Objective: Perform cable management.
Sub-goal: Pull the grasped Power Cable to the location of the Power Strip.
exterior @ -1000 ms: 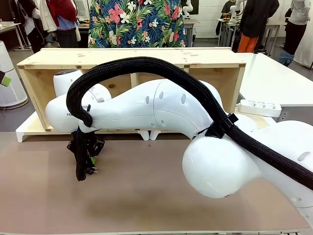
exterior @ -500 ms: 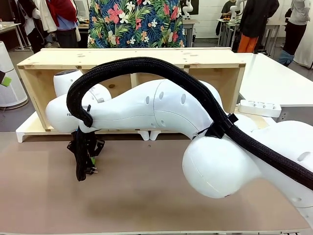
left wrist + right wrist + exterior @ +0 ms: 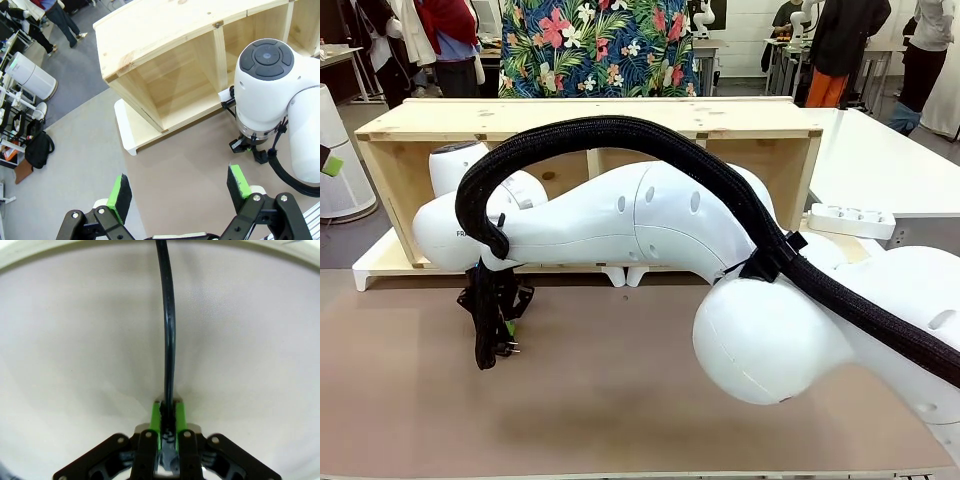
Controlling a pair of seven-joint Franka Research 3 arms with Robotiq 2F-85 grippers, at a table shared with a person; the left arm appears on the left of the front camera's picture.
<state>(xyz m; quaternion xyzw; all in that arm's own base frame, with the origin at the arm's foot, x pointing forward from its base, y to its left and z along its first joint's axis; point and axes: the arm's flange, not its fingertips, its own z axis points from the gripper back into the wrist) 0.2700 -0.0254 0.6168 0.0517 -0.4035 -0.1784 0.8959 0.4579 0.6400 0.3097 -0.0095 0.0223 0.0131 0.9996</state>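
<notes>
Black cable [image 3: 169, 330] lengthwise between right jaws

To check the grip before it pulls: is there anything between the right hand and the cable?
Nothing visible. The right hand is shut directly on the cable, which runs straight away from between its green pads.

The right gripper [image 3: 167, 412] is pinched tight on the cable [image 3: 169, 340], its two green pads [image 3: 156, 417] pressed against the cord from either side with almost no gap between them. From the pads the thin black cable runs straight away over the pale table [image 3: 75, 340], bending slightly left near the far edge, where it leaves the picture. A lighter strip [image 3: 45, 254] arcs across the far side of the table. The plug can be seen at the jaws from the front.
</notes>
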